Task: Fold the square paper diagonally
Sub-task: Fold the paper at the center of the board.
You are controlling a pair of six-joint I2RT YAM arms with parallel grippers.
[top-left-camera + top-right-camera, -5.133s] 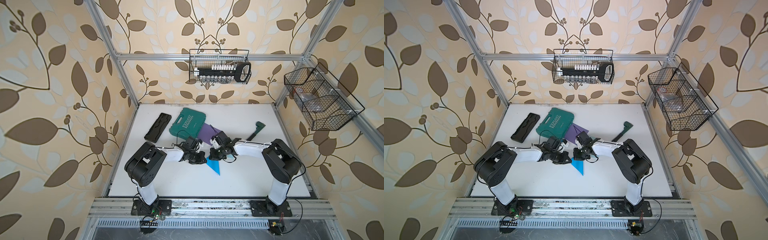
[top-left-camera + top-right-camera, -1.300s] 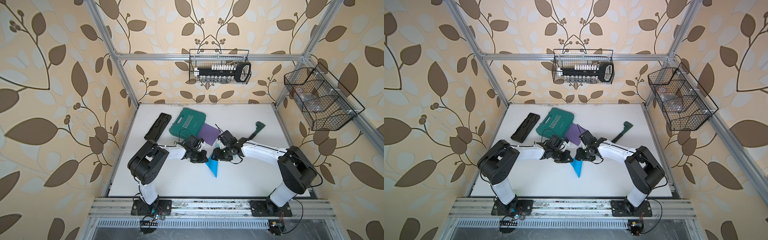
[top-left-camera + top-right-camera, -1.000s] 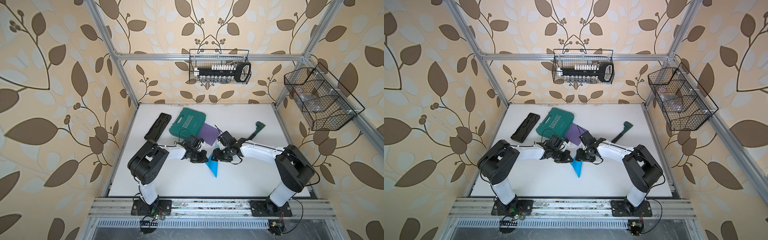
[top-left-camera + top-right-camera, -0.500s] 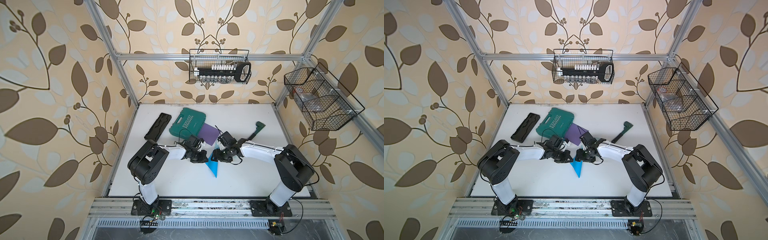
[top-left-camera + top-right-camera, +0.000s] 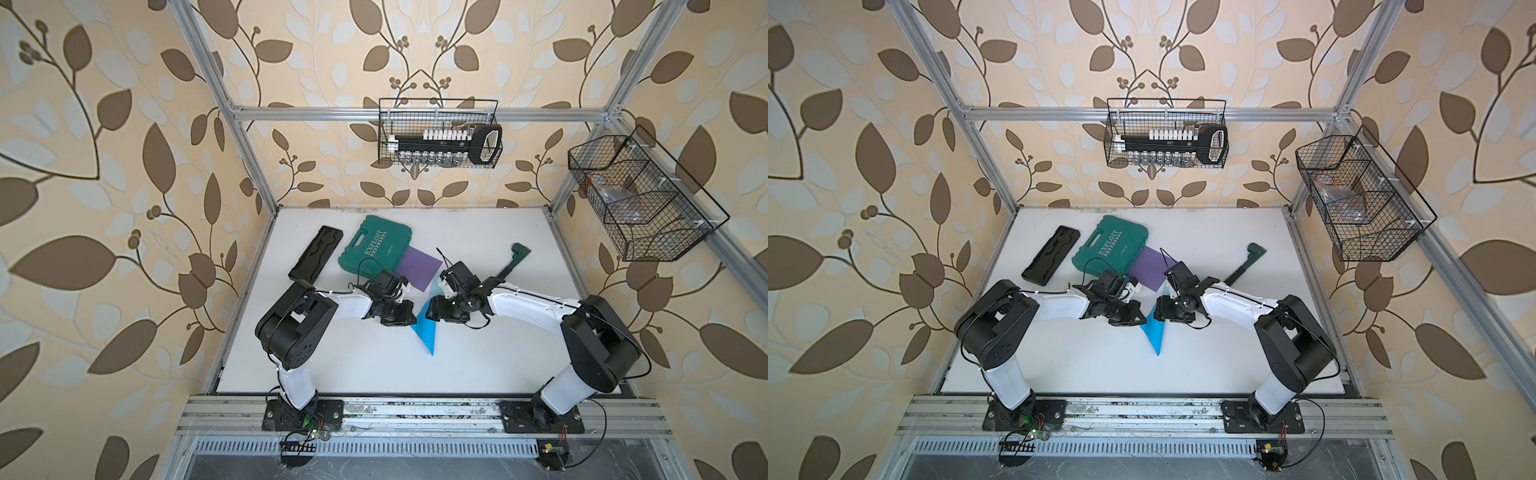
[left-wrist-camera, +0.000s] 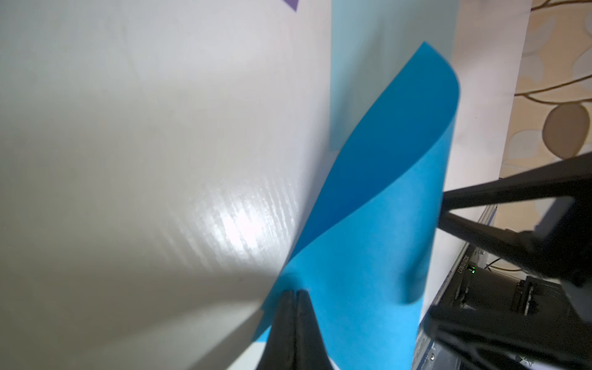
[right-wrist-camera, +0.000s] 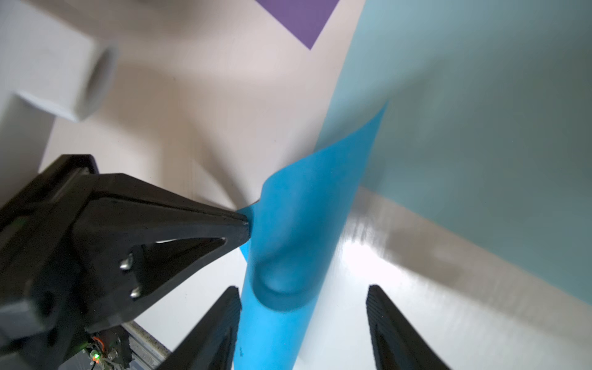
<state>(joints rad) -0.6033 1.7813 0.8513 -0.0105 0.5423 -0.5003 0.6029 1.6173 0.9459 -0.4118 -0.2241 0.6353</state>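
Mid-table on the white tabletop (image 5: 332, 365): bright blue square paper sheet (image 5: 424, 332), one part lifted and curled over itself. The left gripper (image 6: 296, 296) is pressed together, pinching the raised edge. The right gripper (image 7: 302, 290) stands spread, jaws straddling the curl without clamping.

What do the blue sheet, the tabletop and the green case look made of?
Blue sheet: thin matte paper, probably; it curls smoothly without creasing. Tabletop: white, semi-gloss, faintly ribbed under the glare, perhaps laminate or vinyl. Green case: moulded hard plastic, likely, with printed lettering.
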